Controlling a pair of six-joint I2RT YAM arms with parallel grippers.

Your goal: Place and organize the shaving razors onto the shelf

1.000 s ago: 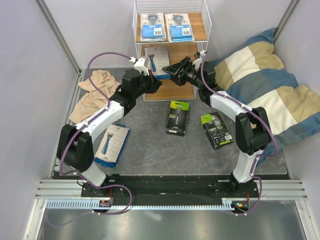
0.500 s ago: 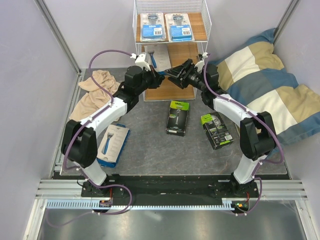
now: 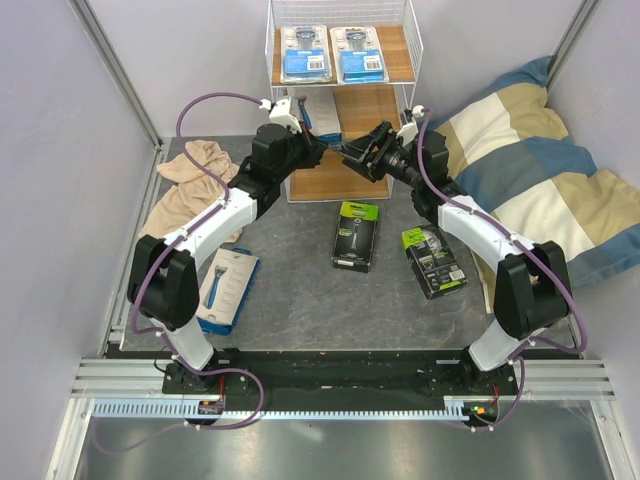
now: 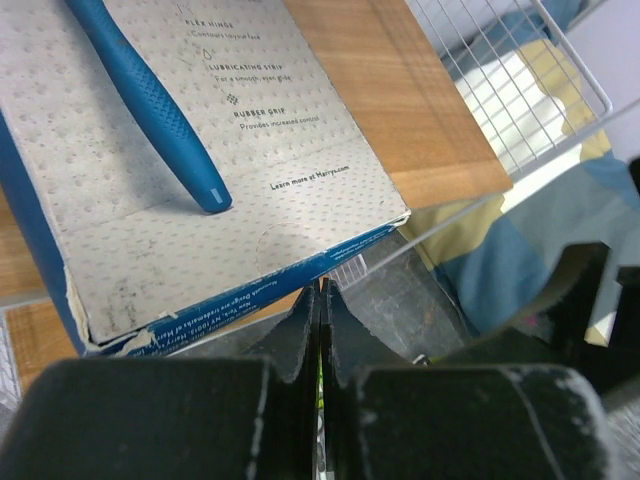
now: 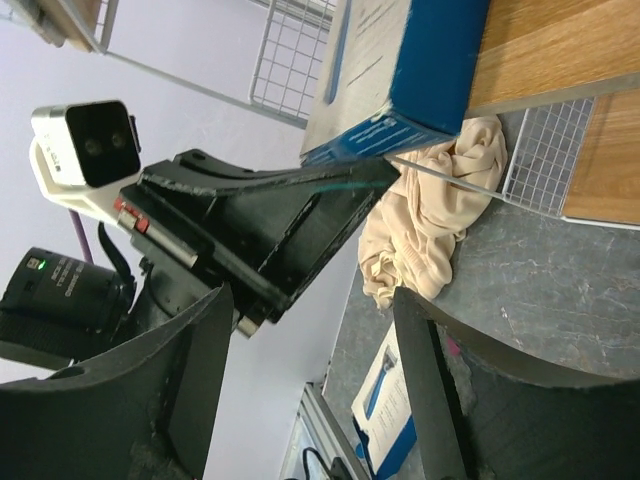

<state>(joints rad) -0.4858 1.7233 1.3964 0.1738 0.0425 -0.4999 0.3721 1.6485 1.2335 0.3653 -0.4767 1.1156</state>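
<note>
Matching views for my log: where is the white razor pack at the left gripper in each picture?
Top external: white razor pack upper centre, over the middle wooden board.
Left wrist: pack fills the upper left.
Right wrist: pack at top centre.
Shared landmark: that wooden board.

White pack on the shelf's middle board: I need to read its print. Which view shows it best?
Left wrist: the white pack fills the frame face-on, with its print legible. Top external shows the pack small and partly covered. Right wrist shows only its blue edge.
</note>
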